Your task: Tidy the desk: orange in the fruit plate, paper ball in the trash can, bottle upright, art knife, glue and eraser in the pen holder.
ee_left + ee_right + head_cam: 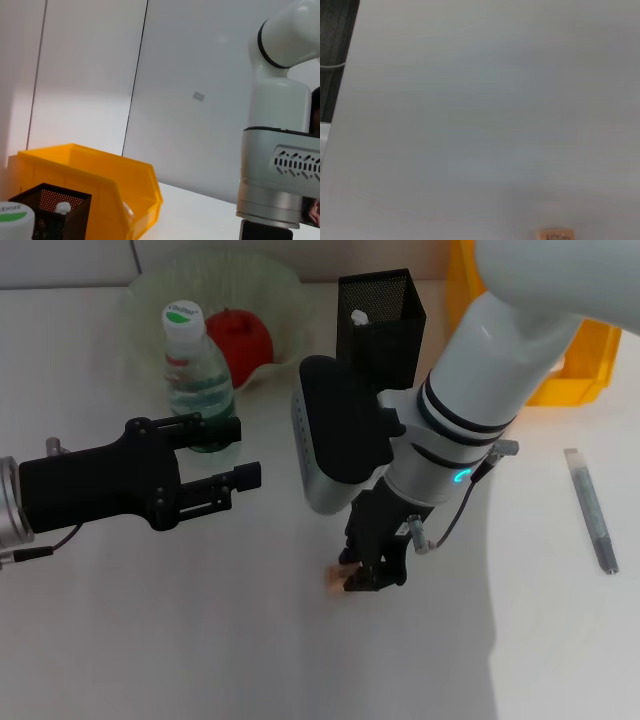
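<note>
White tabletop [150, 640]: orange [240, 345] plated, bottle [196, 375] upright; I lower my right claw [368, 575], grip unclear, onto the eraser [338, 578]; art knife [590, 508] waits, left claw [222, 462] open.

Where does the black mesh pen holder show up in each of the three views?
Head view: the pen holder stands at the far side of the desk, between the fruit plate and the yellow bin.
Left wrist view: its open top and upper sides show, in front of the yellow bin.
Right wrist view: not in it; only bare desk and a small orange-tan piece.
Shared landmark: the yellow bin beside the holder.
</note>
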